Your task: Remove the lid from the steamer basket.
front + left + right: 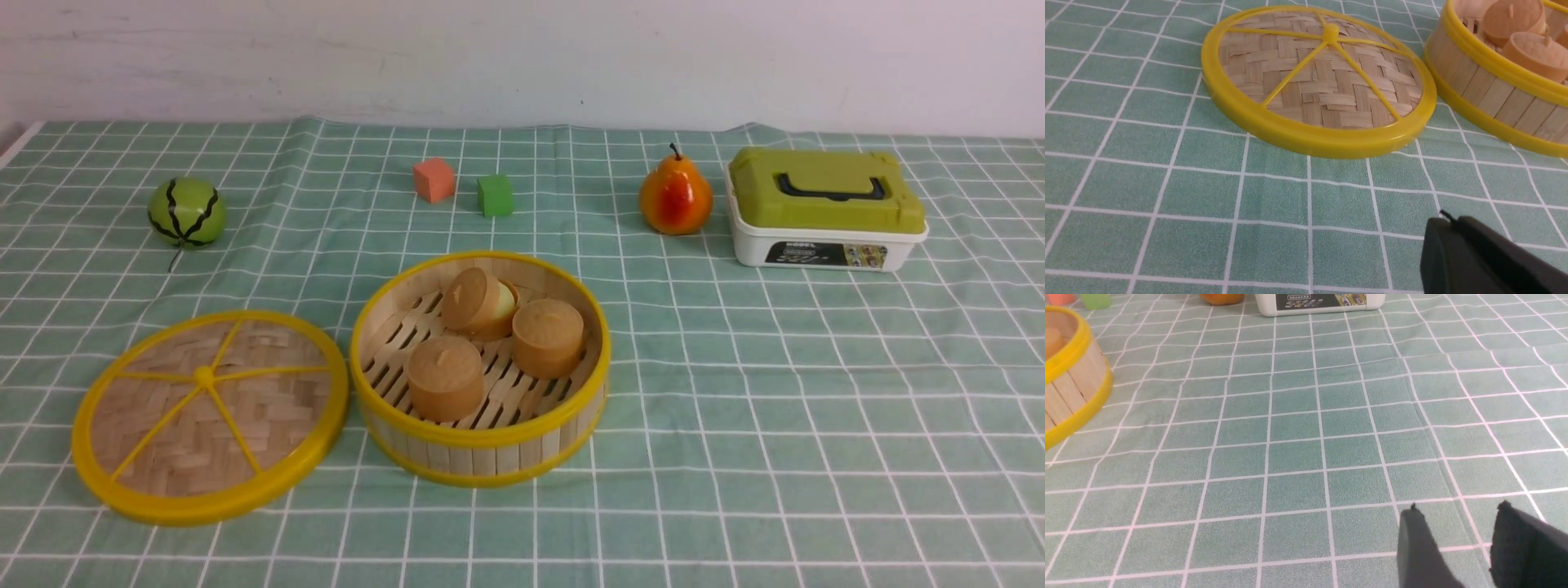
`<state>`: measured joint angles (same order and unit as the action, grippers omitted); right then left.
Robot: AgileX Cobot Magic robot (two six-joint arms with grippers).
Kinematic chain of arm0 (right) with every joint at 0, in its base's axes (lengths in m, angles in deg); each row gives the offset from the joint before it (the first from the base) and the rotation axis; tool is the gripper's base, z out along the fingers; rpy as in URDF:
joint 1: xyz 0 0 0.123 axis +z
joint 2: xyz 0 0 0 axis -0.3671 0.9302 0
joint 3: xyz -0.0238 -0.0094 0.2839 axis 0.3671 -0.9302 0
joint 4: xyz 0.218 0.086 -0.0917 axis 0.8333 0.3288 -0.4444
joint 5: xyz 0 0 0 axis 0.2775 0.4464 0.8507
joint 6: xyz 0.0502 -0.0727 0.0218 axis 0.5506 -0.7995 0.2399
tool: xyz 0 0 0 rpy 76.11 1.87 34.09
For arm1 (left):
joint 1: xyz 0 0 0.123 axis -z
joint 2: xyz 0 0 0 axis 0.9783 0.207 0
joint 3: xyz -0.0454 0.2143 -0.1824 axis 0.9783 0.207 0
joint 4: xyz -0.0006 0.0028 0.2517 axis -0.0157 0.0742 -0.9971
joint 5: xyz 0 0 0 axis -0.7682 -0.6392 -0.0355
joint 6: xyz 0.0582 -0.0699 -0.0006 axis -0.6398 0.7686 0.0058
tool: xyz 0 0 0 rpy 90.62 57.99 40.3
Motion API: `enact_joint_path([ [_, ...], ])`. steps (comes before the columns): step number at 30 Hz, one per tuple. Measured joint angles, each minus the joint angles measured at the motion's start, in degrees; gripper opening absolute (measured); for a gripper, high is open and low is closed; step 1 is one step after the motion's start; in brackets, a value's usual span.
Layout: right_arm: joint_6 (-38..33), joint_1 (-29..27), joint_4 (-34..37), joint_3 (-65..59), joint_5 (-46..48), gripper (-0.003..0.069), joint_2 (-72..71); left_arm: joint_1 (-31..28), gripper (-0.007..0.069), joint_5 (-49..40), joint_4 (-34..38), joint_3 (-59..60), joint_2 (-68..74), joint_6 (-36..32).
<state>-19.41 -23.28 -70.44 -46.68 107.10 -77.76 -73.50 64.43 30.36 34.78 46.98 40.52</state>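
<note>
A striped green ball (187, 211) is sitting far left. The lid (211, 415) is lying flat on the worktop (735, 408), just beside the steamer basket (480, 367), which is holding three tan cylinders (445, 378). Behind are sitting orange and green cubes (433, 180), a pear (675, 198) and a white box (824, 210). My left gripper (1447, 222) is pinched closed over the checked cloth; my right gripper (1457, 512) is standing parted, empty.

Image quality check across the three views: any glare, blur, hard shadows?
Front view: even, soft light, only faint shadows under the steamer basket and lid; slightly soft overall. Left wrist view: lid sharp, mild sheen on its yellow rim, left gripper a dark out-of-focus shape. Right wrist view: tablecloth crisp, right gripper blurred, no glare.
</note>
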Motion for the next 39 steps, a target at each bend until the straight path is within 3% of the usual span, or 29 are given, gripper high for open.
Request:
enact_joint_path([
  [39, 0.0, 0.0, 0.0, 0.0, 0.0, 0.0242, 0.0, 0.0, 0.0057, -0.4, 0.0, 0.0, 0.0, 0.1],
])
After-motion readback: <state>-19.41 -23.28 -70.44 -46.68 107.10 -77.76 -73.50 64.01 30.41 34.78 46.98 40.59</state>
